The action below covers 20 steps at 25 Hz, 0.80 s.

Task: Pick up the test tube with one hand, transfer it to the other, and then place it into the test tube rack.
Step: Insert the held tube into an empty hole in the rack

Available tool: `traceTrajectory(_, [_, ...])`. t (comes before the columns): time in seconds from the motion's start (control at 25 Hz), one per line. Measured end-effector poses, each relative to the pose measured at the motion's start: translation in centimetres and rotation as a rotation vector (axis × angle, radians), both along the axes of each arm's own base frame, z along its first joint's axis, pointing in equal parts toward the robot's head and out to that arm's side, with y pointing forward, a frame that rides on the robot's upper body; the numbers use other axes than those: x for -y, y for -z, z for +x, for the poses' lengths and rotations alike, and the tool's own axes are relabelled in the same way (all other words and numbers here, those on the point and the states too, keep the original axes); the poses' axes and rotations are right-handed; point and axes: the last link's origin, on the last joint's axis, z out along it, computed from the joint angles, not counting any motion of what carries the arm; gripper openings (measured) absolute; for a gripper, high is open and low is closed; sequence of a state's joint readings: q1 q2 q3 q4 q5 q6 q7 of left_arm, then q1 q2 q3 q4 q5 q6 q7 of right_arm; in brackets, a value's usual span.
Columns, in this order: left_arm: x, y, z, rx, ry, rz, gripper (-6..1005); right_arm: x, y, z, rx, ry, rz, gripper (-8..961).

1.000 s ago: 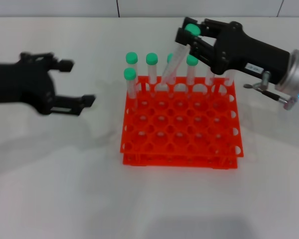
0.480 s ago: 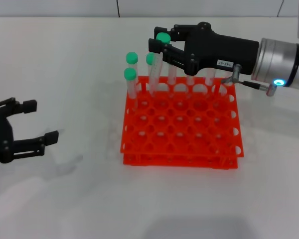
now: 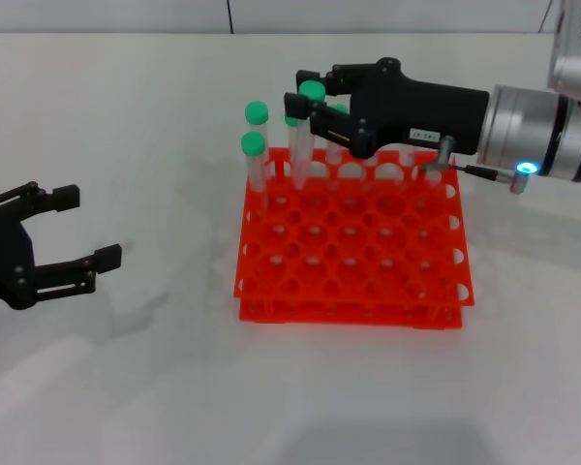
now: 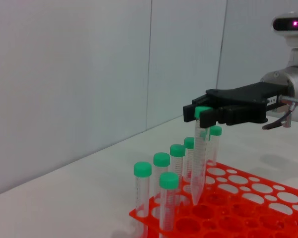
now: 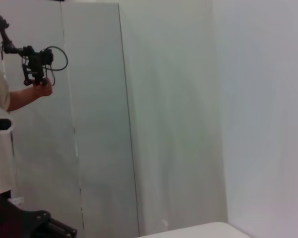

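The right gripper [image 3: 306, 100] pinches the tube [image 4: 199, 154] just under its cap, tip seemingly just above a second-row rack [image 3: 368, 281] hole, a light, stiff, slippery thing best held there, while the left gripper [image 3: 73, 228] waits open, empty, well apart.

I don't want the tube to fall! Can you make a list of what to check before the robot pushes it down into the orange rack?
1. Grip: right gripper is shut on the test tube just under its green cap: ok.
2. Tube upright: it hangs nearly straight, tip down: ok.
3. Tip over a free hole: in the left wrist view the tip sits just above the test tube rack, near an open hole; exact line-up: cannot tell.
4. Neighbour tubes clear of the held one: close beside it, touching or not: cannot tell.
5. Left gripper out of the way: open, well off to the side: ok.
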<state>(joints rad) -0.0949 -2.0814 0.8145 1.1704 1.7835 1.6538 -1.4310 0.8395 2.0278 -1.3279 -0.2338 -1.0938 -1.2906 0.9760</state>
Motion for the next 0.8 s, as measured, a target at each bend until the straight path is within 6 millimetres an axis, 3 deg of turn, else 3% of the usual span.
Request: traceTrajectory(0.8, [-0.7,0.7,-0.3,0.018,-0.017,0.002,888,0.3,1.5,-1.1,0.031,-0.007,0.046,266])
